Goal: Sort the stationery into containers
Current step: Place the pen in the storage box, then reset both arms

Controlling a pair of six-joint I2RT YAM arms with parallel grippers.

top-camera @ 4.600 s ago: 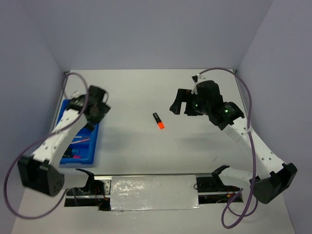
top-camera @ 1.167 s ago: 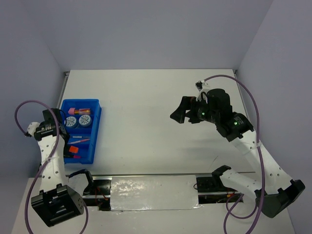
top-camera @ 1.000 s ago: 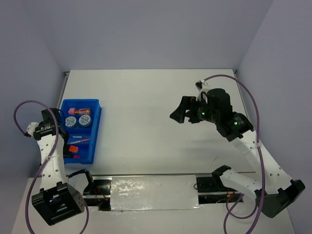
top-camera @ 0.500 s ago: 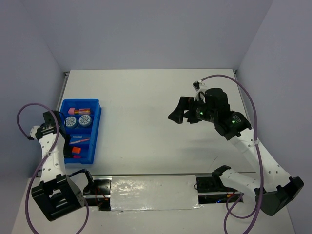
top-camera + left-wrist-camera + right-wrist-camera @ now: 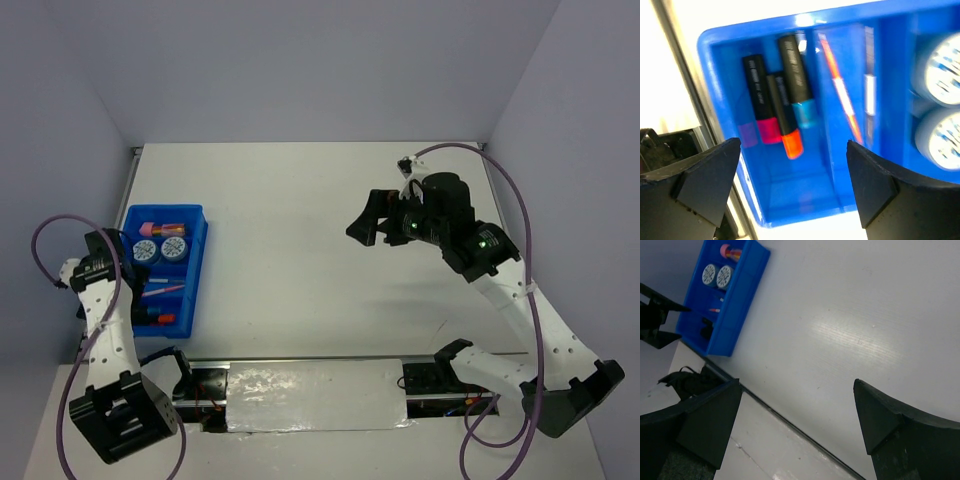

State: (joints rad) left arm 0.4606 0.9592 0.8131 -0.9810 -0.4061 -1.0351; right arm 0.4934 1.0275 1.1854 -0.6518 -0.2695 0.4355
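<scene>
At the left edge of the table [image 5: 300, 200], the left arm [image 5: 108, 330] is rising steeply from its base, and its wrist is hanging just beside the left wall of the blue tray [image 5: 197, 255], tipped toward the tray's near end. We are seeing the left gripper [image 5: 792, 146] with its fingers [image 5: 705, 175] spread wide and nothing between them. Over the right half of the table, the right arm [image 5: 510, 290] is reaching up and leftward. The right gripper [image 5: 796, 382] is hanging well above the bare surface, its jaws gaping and empty, well apart from the tray.

All the stationery is lying in the tray. Three highlighters [image 5: 782, 115] are lying side by side in the nearest compartment, with pink, orange and blue ends. Two pens [image 5: 840, 90] are lying in the next one, two patterned rolls [image 5: 159, 249] in the third, and the pink cylinder [image 5: 160, 227] in the farthest.

From the left wrist we are getting a blurred picture. The pens are smearing into streaks, the rolls are running off the right edge, and the cylinder is falling outside that view. From above, the left gripper's fingers are hard for us to pick out against the black wrist.
</scene>
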